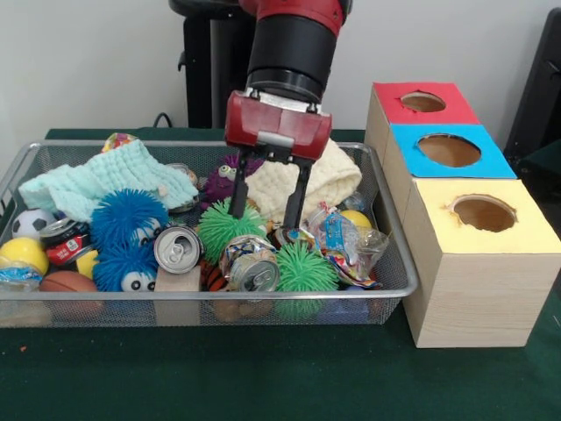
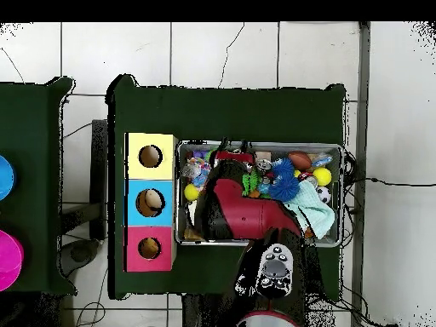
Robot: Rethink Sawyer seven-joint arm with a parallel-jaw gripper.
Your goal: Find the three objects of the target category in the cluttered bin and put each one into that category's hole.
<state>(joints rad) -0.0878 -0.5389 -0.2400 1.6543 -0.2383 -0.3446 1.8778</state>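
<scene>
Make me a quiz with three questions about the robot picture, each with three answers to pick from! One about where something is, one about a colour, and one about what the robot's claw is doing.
1. Where is the gripper?
A. over the wire basket
B. over the yellow-topped box
C. on the green table

2. What colour is the top of the box farthest back in the front view?
A. yellow
B. red
C. green

3. What is the gripper doing?
A. squeezing a can
B. shut and empty
C. open, with nothing in it

Answers:
1. A: its fingers hang down among the toys in the basket.
2. B: the red-topped box sits behind the blue-topped box.
3. C: the two fingers stand apart with only a gap between them.
</scene>
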